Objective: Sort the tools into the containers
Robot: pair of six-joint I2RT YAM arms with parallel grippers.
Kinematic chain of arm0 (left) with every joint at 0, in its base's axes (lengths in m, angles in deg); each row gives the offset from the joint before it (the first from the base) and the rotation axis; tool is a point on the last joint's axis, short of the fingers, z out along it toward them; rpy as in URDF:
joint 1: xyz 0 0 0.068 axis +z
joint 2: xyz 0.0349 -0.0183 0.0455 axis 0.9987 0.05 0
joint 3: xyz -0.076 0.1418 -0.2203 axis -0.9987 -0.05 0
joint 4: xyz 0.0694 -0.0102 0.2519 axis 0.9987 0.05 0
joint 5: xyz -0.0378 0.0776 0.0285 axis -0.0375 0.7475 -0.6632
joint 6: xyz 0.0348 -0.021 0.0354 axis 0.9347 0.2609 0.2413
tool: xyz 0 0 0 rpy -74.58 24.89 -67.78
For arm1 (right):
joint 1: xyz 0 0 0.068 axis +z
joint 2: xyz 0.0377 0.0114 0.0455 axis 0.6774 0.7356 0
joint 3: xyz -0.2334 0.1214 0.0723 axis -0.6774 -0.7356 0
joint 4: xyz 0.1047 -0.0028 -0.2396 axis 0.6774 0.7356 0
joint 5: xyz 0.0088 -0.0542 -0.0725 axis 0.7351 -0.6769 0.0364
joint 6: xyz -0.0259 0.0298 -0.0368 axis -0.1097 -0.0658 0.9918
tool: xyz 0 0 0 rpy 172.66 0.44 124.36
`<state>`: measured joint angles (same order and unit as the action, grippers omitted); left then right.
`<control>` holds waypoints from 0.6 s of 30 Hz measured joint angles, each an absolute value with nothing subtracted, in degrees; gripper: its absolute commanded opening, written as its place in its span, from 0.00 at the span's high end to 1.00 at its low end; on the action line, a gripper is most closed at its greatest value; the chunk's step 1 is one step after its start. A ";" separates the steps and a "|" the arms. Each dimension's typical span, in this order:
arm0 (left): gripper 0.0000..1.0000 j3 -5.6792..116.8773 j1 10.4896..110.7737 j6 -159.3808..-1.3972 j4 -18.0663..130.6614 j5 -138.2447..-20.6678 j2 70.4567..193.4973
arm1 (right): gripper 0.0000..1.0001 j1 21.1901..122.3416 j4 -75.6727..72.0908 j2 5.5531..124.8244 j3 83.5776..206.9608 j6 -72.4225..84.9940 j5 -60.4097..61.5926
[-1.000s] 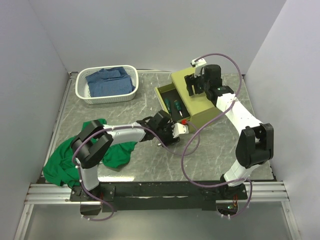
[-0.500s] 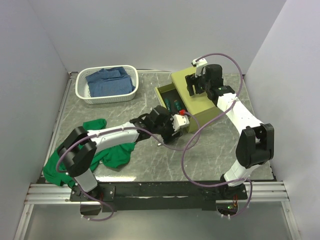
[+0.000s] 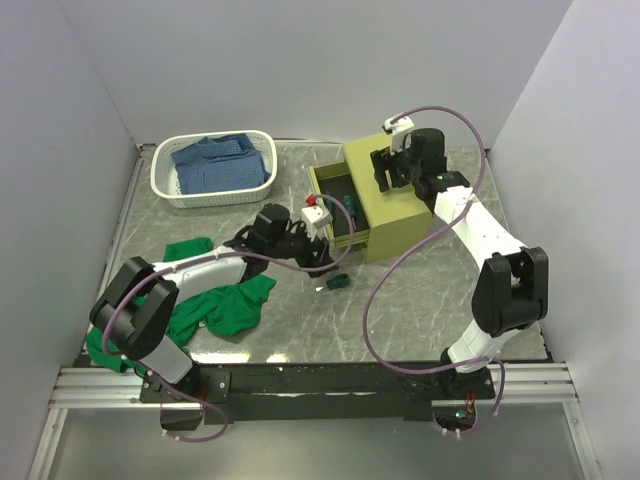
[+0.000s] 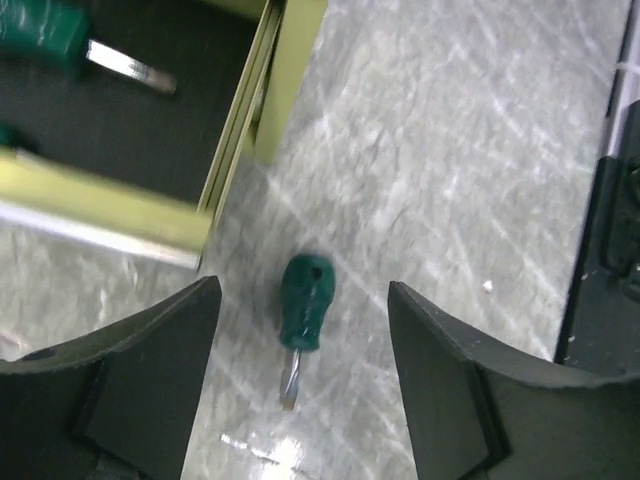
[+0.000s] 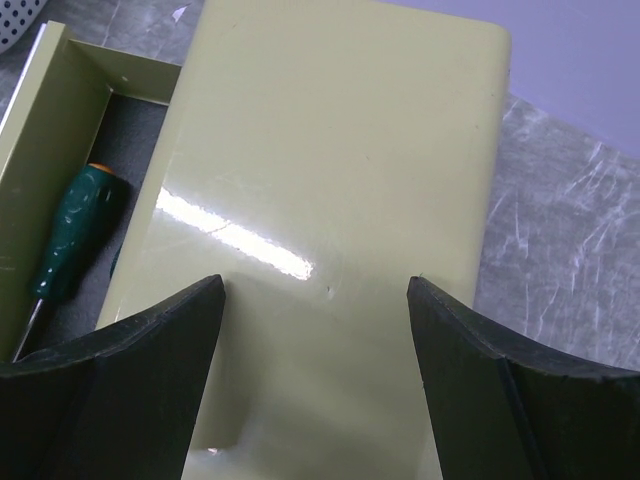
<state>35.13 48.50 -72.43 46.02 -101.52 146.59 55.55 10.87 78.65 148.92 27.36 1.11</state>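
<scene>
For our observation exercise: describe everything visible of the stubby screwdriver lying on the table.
The stubby screwdriver has a short, rounded dark-green handle, seemingly plastic, with a small hole near its butt, and a short silver shaft. It lies flat on the grey marbled table, just outside a corner of the open drawer, blade pointing away from it, touching only the table.

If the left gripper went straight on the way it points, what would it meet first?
Probably the stubby green screwdriver, lying on the marble table just outside the open drawer. It sits centred between the fingers of the open left gripper. Depth is hard to judge.
</scene>
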 measured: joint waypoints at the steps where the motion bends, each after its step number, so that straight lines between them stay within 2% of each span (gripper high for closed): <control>1: 0.27 34.02 48.78 -72.49 45.43 -101.61 146.30 | 0.18 55.55 10.67 78.65 148.79 27.58 1.07; 5: 0.26 29.58 50.18 -72.97 44.80 -104.17 146.30 | 0.18 55.55 10.45 78.58 148.59 27.86 0.94; 11: 0.25 30.30 50.05 -72.47 44.60 -108.30 145.56 | 0.18 55.55 9.82 78.26 147.94 28.02 0.74; 18: 0.26 24.97 45.26 -63.73 41.25 -102.42 143.40 | 0.18 55.79 9.86 78.17 147.89 28.06 -0.11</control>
